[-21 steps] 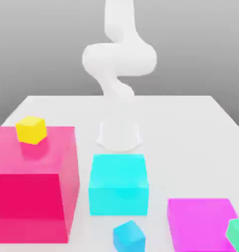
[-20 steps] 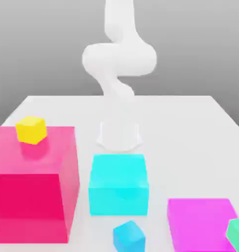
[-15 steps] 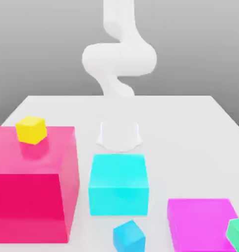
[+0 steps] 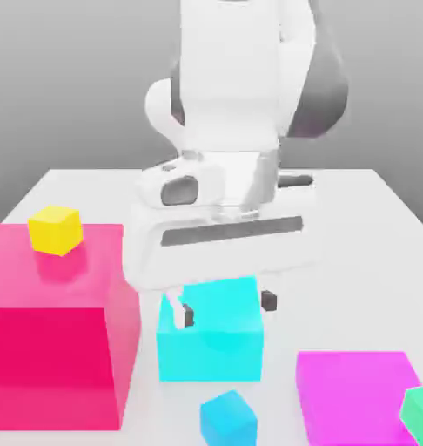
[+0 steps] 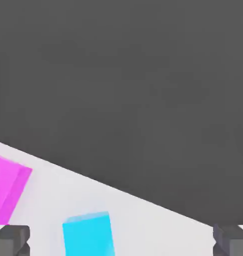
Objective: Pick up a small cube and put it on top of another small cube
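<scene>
The two-finger gripper stands open, its two fingers spread well apart; in the exterior view it overlaps the cyan block, and whether it is directly above that block cannot be told. The small blue cube sits on the table, turned at an angle, near the cyan block's front face. Bare tabletop separates the cyan block from the crimson block on the exterior view's left and from the magenta block on its right. The small yellow cube rests on top of the crimson block. The small green cube is at the magenta block's side, cut by the frame; contact cannot be confirmed. The table's far edge runs behind the arm, with open surface ahead of it on the right. Count: three large blocks, three small cubes, one arm.
</scene>
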Motion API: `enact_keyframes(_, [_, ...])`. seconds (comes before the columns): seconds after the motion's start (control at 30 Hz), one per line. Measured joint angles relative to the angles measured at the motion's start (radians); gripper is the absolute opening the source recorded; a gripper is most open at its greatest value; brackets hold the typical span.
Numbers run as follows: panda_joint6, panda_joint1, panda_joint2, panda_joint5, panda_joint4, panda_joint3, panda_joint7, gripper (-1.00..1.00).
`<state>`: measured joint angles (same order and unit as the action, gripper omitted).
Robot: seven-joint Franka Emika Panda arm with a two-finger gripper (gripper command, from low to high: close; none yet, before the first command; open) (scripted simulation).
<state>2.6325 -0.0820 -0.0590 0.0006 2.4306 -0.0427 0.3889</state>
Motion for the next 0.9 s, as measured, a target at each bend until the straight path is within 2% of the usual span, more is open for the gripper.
enact_keyframes(0.17, [0.076, 0.011, -0.181, 0.012, 0.022, 0.018, -0.088, 0.00])
enact_keyframes(0.3, [0.186, 0.017, -0.326, 0.017, 0.002, 0.027, -0.101, 0.00])
enact_keyframes(0.33, [0.209, 0.019, -0.355, 0.018, -0.003, 0.028, -0.102, -1.00])
enact_keyframes(0.57, [0.210, 0.020, -0.358, 0.017, -0.004, 0.030, -0.101, -1.00])
enact_keyframes(0.73, [0.084, 0.021, -0.203, 0.007, 0.019, 0.028, -0.100, -1.00])
enact_keyframes(0.9, [-0.078, 0.061, -0.026, -0.063, -0.020, -0.024, -0.066, -1.00])
